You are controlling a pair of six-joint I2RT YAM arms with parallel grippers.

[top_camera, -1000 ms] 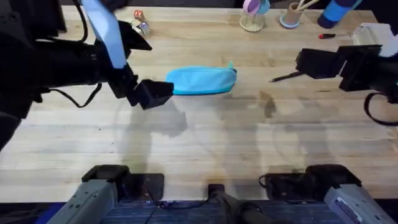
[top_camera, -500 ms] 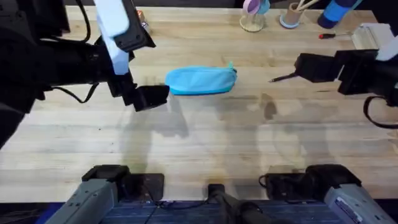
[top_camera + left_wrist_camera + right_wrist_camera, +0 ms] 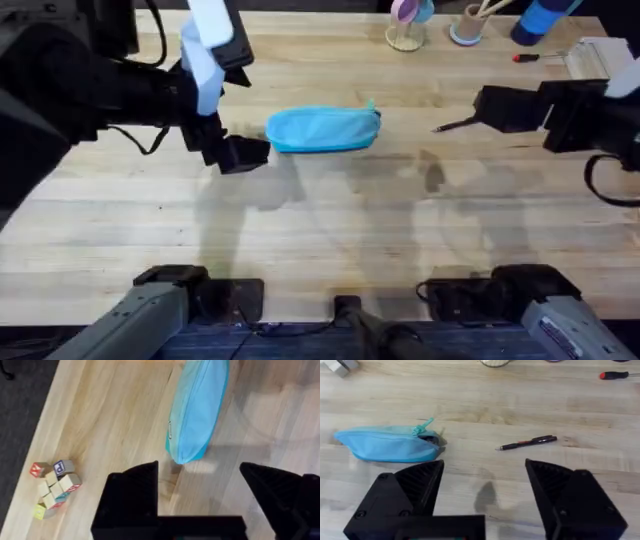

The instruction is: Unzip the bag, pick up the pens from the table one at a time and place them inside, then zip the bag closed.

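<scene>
Bag point(image 3: 322, 130) is lying zipped near the table's point(image 3: 330, 230) far edge, pen point(image 3: 527, 442) beside its tab end. I'm holding both my left gripper point(image 3: 200, 495) and right gripper point(image 3: 485, 495) spread, gripping nothing.

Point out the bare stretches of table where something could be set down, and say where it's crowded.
Bare: the wide table stretch between the bag and the arm bases, and the gap between bag and pen. Crowded: the far edge, with blocks, cups and screwdriver.
</scene>
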